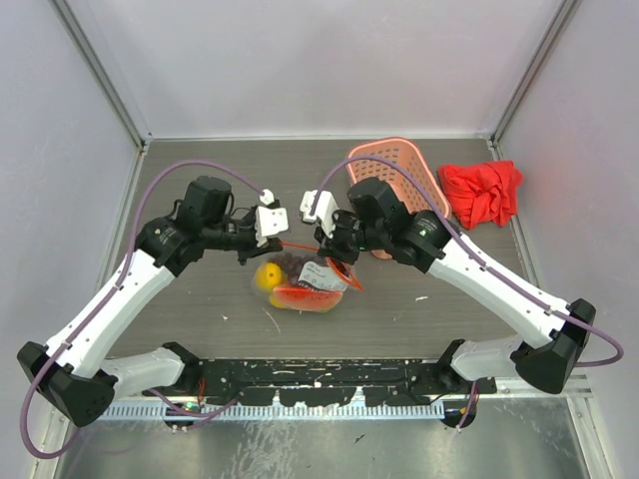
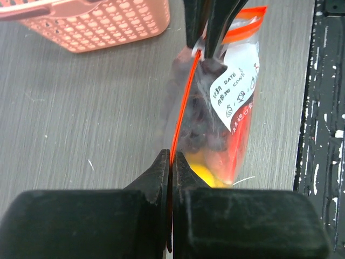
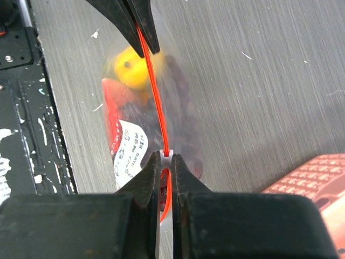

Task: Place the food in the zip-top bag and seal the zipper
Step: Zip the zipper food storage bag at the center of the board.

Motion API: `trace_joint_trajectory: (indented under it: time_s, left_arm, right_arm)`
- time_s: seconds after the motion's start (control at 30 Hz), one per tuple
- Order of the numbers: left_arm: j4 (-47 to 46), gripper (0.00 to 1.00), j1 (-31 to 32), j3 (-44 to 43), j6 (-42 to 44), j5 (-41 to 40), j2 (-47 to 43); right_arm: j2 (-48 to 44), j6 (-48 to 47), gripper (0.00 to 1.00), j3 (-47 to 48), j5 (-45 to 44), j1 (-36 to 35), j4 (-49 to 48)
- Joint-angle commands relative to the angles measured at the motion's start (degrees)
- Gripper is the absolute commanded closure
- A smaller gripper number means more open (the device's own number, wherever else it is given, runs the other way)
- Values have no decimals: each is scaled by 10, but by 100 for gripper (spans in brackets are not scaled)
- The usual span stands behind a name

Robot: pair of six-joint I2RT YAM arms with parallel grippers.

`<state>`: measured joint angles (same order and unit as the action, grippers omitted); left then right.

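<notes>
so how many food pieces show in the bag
3: a yellow piece at one end, the grape bunch in the middle, a red piece along the near side. More may be hidden.

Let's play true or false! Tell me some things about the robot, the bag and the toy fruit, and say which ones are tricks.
1. The left gripper and the right gripper each pinch the zipper. True.
2. The yellow piece lies loose on the table. False: it is inside the zip-top bag.
3. The red cloth is in the pink basket. False: it lies beside the basket.
4. The bag has a white label with writing. True.
</notes>
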<state>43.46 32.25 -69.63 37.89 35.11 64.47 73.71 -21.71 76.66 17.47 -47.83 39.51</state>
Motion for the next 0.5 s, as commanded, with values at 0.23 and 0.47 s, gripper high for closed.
trace_joint_trajectory:
  time_s: [0.23,0.47]
  left_arm:
    - [-40,100,-12,-12,-51,-137,-29]
    - [-50,100,-25,-9,-66,-163,-33]
  right_arm:
    - [-52,36,100,-25,-99,38,51]
    - [-59,49,100,-37,-119,81,69]
